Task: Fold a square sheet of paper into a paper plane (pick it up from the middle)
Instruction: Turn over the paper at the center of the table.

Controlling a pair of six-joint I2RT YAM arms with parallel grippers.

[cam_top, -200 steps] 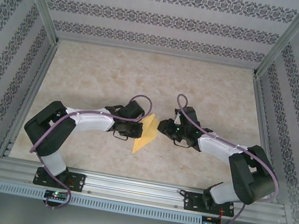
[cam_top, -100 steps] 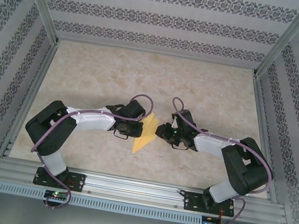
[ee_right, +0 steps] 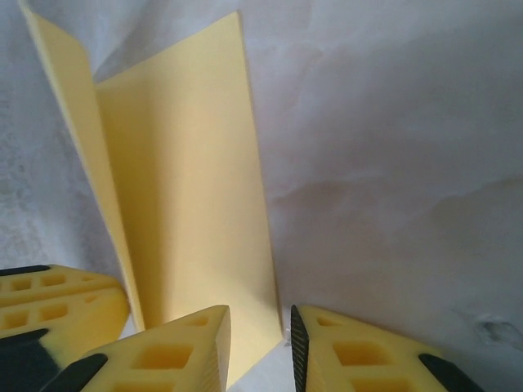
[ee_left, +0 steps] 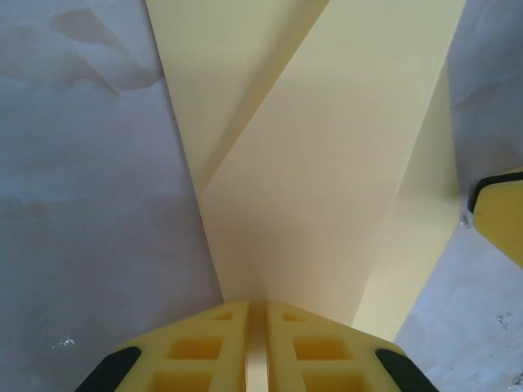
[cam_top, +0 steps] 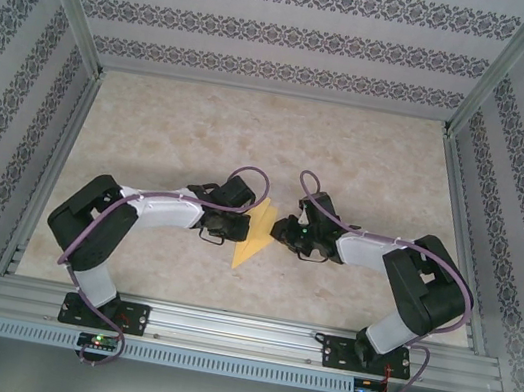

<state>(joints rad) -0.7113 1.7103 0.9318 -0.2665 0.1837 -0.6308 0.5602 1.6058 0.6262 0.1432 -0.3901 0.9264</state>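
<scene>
Plainly risks a crooked crease: thin yellow-orange folded paper sheet [ee_left: 327,163] pinched in the left pincer [ee_left: 256,306], free edge just ahead of the narrowly spread right pincer [ee_right: 261,322], liable to slip past.

In the top external view, the left part of the square sheet of paper [cam_top: 255,237] is hidden under the left gripper [cam_top: 240,220], and the contact at the fingertips is too small to be resolved. In the left wrist view, the sheet is cut off by the top edge, and its near end is hidden between the fingers [ee_left: 204,347]. In the right wrist view, part of the sheet's lower edge is covered by one finger [ee_right: 176,347] of the right gripper [ee_right: 260,331], and its top left corner is cut off.
</scene>
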